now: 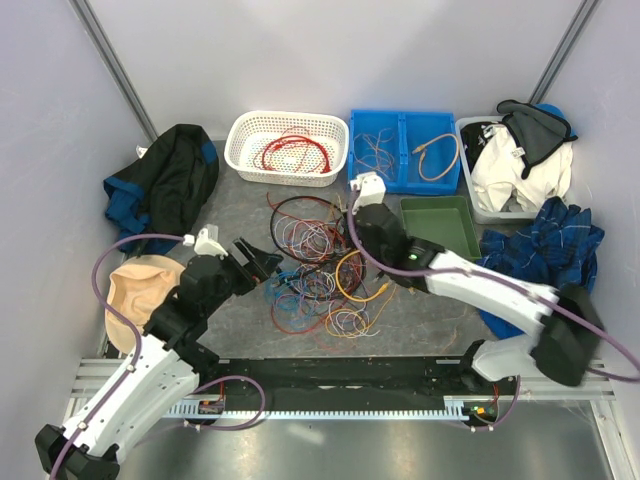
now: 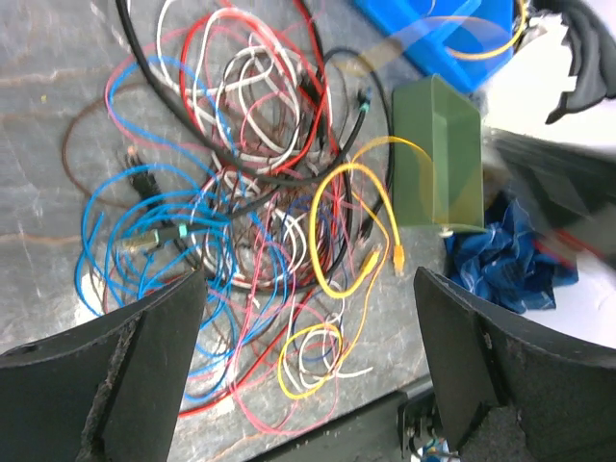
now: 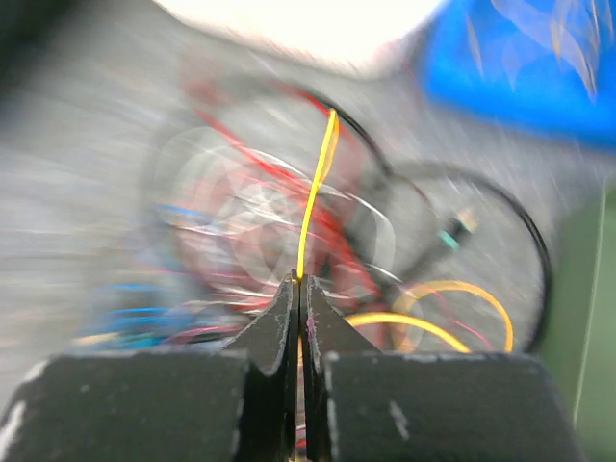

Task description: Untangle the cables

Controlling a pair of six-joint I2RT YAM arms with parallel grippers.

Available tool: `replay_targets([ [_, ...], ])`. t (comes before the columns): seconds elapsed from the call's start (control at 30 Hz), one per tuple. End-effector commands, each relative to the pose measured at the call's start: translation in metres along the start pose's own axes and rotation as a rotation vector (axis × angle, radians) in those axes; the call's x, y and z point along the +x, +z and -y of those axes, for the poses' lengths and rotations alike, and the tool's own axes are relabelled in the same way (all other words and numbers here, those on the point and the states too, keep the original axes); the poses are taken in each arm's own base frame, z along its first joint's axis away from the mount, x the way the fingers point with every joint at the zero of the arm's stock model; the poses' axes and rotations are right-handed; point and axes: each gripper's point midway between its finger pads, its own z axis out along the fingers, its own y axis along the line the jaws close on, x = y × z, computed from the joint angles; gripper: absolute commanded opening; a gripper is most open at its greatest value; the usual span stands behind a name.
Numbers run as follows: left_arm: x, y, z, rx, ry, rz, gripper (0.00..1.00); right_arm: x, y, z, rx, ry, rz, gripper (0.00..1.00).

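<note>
Two arms: both are bolted at the near edge of the table (image 1: 240, 325) and reach in toward its middle.
Left gripper (image 1: 262, 262): jaws spread wide with nothing between them. It hangs at the near-left side of the pile, and the tips do not touch any wire.
Left wrist view: the tangle lies beyond and below the two fingers (image 2: 125, 375). The blue loops (image 2: 144, 231) are closest to the finger at the left of that view, and a yellow loop (image 2: 332, 231) is nearer the other.
Cables (image 1: 315, 265): one loose tangle of red, blue, black, white, purple and yellow wires on the middle of the table, between my two grippers.
Right gripper (image 3: 298, 289): jaws clenched, tips pressed together, at the far-right side of the pile.
Yellow cable (image 3: 310, 192): a thin strand is pinched between those tips and runs straight away from them over the tangle. The rest of that view is blurred.
Green tray (image 1: 440, 225): just right of the pile, toward the table's right edge.
White basket (image 1: 287, 148): at the far edge, left of centre, with a red coil (image 1: 295, 153) inside.
Blue bin (image 1: 405, 113): at the far edge, just beside the basket on its right, holding thin wires and a tan cable (image 1: 437, 157).
Dark garment (image 1: 165, 185): bunched at the far-left corner.
Blue checked cloth (image 1: 545, 250): heaped at the right edge.
</note>
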Motion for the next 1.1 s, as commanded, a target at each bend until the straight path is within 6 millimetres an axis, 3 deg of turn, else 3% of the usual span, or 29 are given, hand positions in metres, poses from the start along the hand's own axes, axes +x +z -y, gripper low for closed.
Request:
replay_targets([
  [0.0, -0.047, -0.009, 0.046, 0.12, 0.048, 0.164, 0.96, -0.092, -0.084, -0.035, -0.176, 0.08, 0.2, 0.0],
  [0.07, -0.056, -0.012, 0.06, 0.172, 0.063, 0.193, 0.99, -0.125, -0.115, -0.041, -0.229, 0.114, 0.251, 0.0],
  [0.1, -0.064, -0.016, 0.077, 0.241, 0.075, 0.224, 1.0, -0.135, -0.123, -0.043, -0.248, 0.124, 0.264, 0.0],
  [0.23, -0.07, -0.023, 0.106, 0.416, 0.101, 0.274, 1.0, -0.181, -0.164, -0.048, -0.326, 0.159, 0.325, 0.0],
  [0.4, -0.068, -0.028, 0.127, 0.608, 0.109, 0.331, 1.0, -0.225, -0.196, -0.054, -0.388, 0.178, 0.391, 0.0],
  [0.43, -0.061, -0.022, 0.12, 0.618, 0.105, 0.325, 1.0, -0.239, -0.207, -0.053, -0.398, 0.183, 0.411, 0.0],
  [0.47, -0.065, -0.032, 0.137, 0.724, 0.11, 0.367, 1.0, -0.242, -0.205, -0.056, -0.399, 0.179, 0.407, 0.0],
  [0.53, -0.059, -0.03, 0.138, 0.773, 0.115, 0.373, 1.0, -0.253, -0.213, -0.057, -0.411, 0.187, 0.419, 0.0],
  [0.57, -0.056, -0.039, 0.15, 0.842, 0.15, 0.395, 1.0, -0.254, -0.213, -0.062, -0.426, 0.19, 0.411, 0.0],
  [0.6, -0.049, -0.033, 0.152, 0.851, 0.174, 0.384, 1.0, -0.261, -0.218, -0.064, -0.443, 0.206, 0.416, 0.0],
  [0.67, -0.037, -0.046, 0.171, 0.949, 0.28, 0.423, 1.0, -0.265, -0.219, -0.071, -0.463, 0.218, 0.404, 0.0],
  [0.7, -0.028, -0.044, 0.174, 0.961, 0.34, 0.431, 1.0, -0.275, -0.229, -0.073, -0.491, 0.231, 0.414, 0.0],
  [0.77, -0.008, -0.05, 0.187, 1.012, 0.485, 0.459, 1.0, -0.282, -0.231, -0.081, -0.517, 0.251, 0.4, 0.0],
  [0.8, -0.003, -0.051, 0.192, 1.027, 0.52, 0.465, 1.0, -0.292, -0.243, -0.084, -0.554, 0.259, 0.409, 0.0],
  [0.9, 0.009, -0.045, 0.209, 1.043, 0.615, 0.473, 1.0, -0.301, -0.253, -0.093, -0.604, 0.281, 0.406, 0.0],
  [1.03, 0.017, -0.031, 0.216, 1.044, 0.661, 0.481, 1.0, -0.302, -0.258, -0.098, -0.643, 0.3, 0.39, 0.0],
  [1.07, 0.021, -0.018, 0.212, 1.009, 0.671, 0.471, 1.0, -0.302, -0.26, -0.099, -0.651, 0.307, 0.386, 0.0],
])
